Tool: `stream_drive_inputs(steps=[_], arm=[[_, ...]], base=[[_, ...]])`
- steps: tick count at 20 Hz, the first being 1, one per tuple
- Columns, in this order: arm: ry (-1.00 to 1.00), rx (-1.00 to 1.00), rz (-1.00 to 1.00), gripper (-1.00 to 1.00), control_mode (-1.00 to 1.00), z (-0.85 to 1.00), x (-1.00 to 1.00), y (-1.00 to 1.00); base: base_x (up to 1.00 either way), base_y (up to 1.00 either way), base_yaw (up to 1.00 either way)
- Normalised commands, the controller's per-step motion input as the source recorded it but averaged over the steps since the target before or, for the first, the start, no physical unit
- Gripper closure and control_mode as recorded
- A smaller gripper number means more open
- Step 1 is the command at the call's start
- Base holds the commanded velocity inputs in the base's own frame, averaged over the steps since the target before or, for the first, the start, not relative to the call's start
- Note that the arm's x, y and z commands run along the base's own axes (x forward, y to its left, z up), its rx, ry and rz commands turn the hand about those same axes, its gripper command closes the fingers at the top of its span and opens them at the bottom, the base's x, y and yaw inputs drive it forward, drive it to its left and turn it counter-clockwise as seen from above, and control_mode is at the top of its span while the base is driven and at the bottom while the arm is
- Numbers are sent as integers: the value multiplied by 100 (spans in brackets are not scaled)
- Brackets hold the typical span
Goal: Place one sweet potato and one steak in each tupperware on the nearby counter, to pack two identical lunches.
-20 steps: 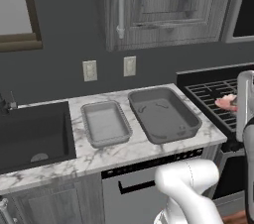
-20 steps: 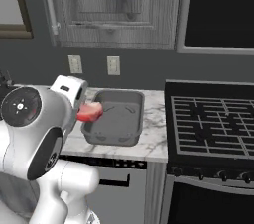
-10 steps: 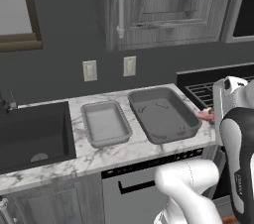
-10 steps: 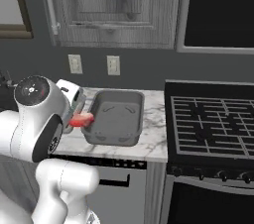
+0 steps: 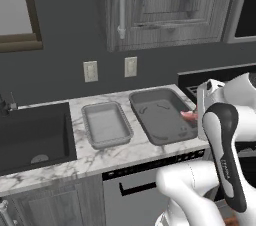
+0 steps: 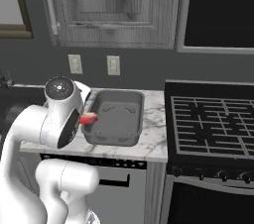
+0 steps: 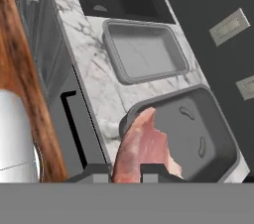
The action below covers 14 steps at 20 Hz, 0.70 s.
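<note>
A home kitchen: white grey-veined marble surface [image 5: 107,155] over grey wood cabinets, black sink basin [image 5: 30,135] at its left end, black gas stove [image 6: 211,124] at its right.

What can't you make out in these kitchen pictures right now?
- Flat red marbled steak: its lower end is hidden between the claw's dark tips in the hand view; in the left base view the white arm covers most of it.
- Darker grey rectangular tray: its right rim is hidden by the arm there.
- Black sink basin: cut off by the left edge.
</note>
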Motion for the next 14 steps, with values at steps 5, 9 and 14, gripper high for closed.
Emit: stream_drive_inputs(steps=[5, 9, 14], arm=[[-12, 0, 0, 100, -100, -47, 37, 0], [-2, 0, 0, 100, -100, -31, 37, 0], [0, 0, 0, 100, -100, -26, 49, 0]], base=[[0, 0, 0], [0, 0, 0], [0, 0, 0]])
